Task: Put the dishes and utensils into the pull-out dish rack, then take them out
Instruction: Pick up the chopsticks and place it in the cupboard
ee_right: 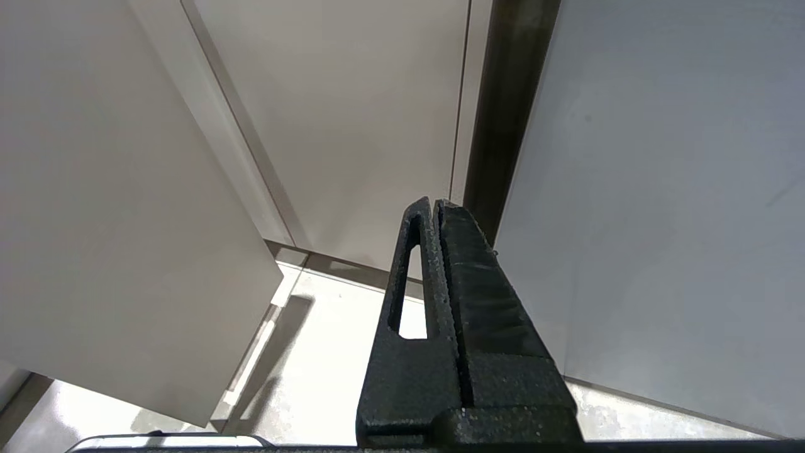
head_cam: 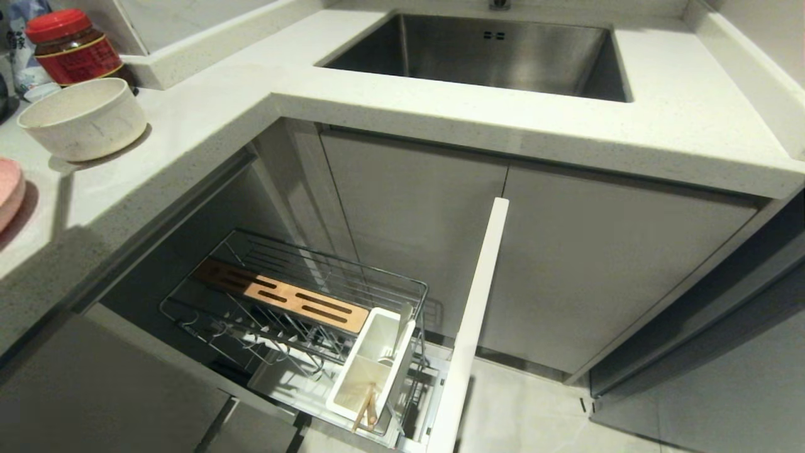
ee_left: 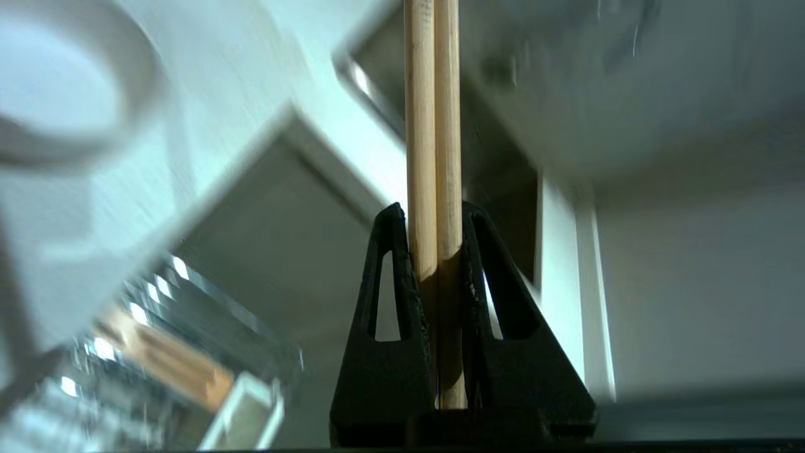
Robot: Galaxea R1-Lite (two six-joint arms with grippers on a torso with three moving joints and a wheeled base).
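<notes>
In the left wrist view my left gripper (ee_left: 433, 211) is shut on a pair of light wooden chopsticks (ee_left: 433, 94) that stick straight out past the fingertips. Neither arm shows in the head view. The pull-out dish rack (head_cam: 302, 296) stands drawn out below the counter, with its wooden strip (head_cam: 283, 296) and white front panel (head_cam: 475, 327). Light wooden sticks (head_cam: 366, 406) lean in the near half of its white utensil cup (head_cam: 377, 365). The off-white bowl (head_cam: 82, 119) and the pink plate (head_cam: 9, 189) sit on the counter at the left. My right gripper (ee_right: 434, 204) is shut and empty, facing cabinet doors.
A steel sink (head_cam: 490, 50) is set in the pale countertop (head_cam: 440, 119) above the rack. A red-lidded jar (head_cam: 72, 47) stands behind the bowl. Closed cabinet doors (head_cam: 566, 270) flank the rack's panel, with light floor (head_cam: 534, 415) below.
</notes>
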